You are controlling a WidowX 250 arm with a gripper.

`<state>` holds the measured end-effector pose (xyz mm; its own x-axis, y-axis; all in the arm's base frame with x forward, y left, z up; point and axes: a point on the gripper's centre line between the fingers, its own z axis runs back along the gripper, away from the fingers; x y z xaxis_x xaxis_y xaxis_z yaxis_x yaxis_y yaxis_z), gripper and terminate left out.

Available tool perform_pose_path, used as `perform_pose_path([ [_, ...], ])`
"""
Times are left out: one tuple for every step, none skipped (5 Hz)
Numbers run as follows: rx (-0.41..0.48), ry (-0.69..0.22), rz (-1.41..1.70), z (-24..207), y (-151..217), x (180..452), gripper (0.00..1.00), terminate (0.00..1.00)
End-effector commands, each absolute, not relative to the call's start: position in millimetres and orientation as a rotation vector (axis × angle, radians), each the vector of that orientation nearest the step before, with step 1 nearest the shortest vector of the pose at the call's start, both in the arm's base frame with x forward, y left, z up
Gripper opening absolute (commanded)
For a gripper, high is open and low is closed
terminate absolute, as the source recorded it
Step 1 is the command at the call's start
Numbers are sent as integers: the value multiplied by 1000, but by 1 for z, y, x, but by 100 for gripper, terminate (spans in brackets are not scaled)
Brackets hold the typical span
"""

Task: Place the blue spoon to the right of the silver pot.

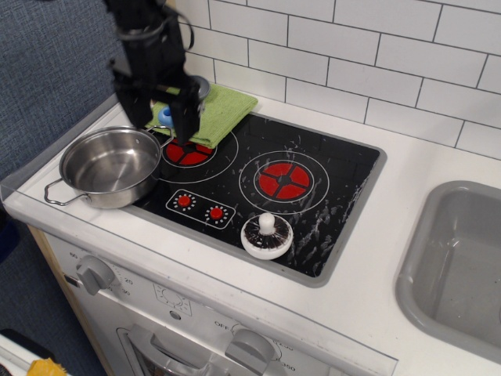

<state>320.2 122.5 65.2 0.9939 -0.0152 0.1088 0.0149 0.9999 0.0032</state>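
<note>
The silver pot (109, 166) stands on the white counter at the front left, its rim touching the left edge of the black cooktop (313, 211). My black gripper (159, 125) hangs behind the pot, over the left edge of the green cloth (223, 108), with its fingers spread apart. A light-blue rounded end of the blue spoon (163, 117) shows between the fingers, by the cloth's left edge. The rest of the spoon is partly hidden by the gripper. I cannot tell whether the fingers touch it.
A white-and-brown knobbed piece (266, 236) sits on the cooktop's front edge. Two red burners (283, 180) mark the cooktop. A grey sink (462, 266) lies at the right. A white tiled wall stands close behind.
</note>
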Motion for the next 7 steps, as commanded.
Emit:
perform_pose_path([
  [59, -155, 45, 70, 160, 373, 100, 0],
  [63, -133, 44, 60, 162, 378, 100, 0],
  [66, -120, 49, 52, 164, 379, 100, 0],
  [66, -106, 57, 45, 164, 380, 100, 0],
  [64, -94, 55, 41, 162, 380, 0, 0],
  [60, -81, 47, 37, 158, 380, 0, 0],
  [63, -145, 46, 65, 155, 377, 0, 0],
])
